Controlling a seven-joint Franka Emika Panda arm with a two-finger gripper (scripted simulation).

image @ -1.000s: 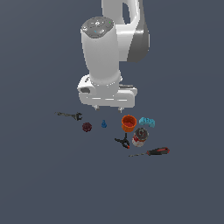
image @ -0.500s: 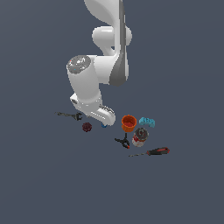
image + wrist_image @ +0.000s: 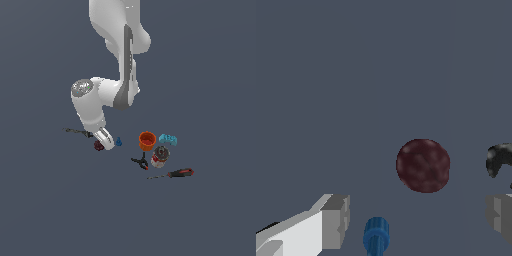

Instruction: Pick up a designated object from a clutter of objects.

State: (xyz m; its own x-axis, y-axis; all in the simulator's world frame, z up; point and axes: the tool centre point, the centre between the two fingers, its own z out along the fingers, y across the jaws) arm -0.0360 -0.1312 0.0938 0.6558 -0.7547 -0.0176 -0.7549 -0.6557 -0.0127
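Beside the maroon ball (image 3: 98,145), on its side toward the exterior view's right, the gripper (image 3: 102,141) hangs low over the floor, its jaws spread apart with nothing between them. The wrist view shows both fingers (image 3: 335,221) wide of each other, the ball (image 3: 423,165) lying ahead of the gap and nearer one finger than the other, not yet enclosed. The small blue piece (image 3: 119,142) sits just beside the ball, toward the orange cup (image 3: 147,140); the dark wrench (image 3: 75,131) lies on the ball's far side from the cup. I judge this the approach step. The next move calls for centring the open jaws over the ball, lowering around it, and closing without catching the blue piece.
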